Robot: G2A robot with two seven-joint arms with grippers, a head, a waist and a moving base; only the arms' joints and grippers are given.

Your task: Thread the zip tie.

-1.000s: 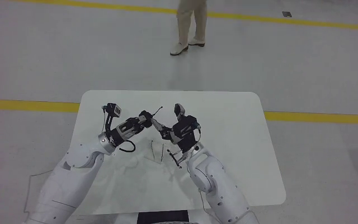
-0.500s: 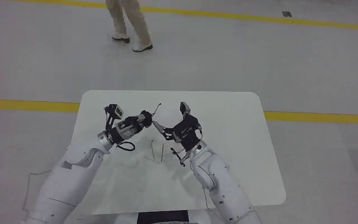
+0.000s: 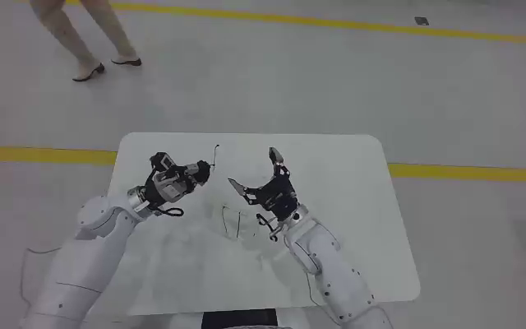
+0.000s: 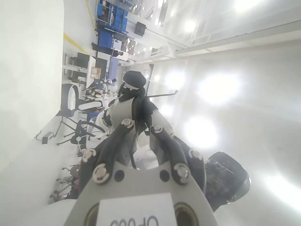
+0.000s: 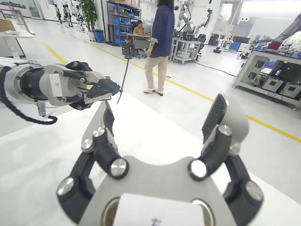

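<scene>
Apparently threaded already, the zip tie (image 3: 215, 156) stands upright left of centre in the top view, pinched in the left gripper (image 3: 200, 169), while the right gripper (image 3: 251, 167) gapes empty nearby.

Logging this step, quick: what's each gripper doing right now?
Left gripper: closed on the zip tie.
Right gripper: open, holding nothing.

Bright ceiling lamps (image 4: 217, 88) flare white across the left wrist view.
</scene>
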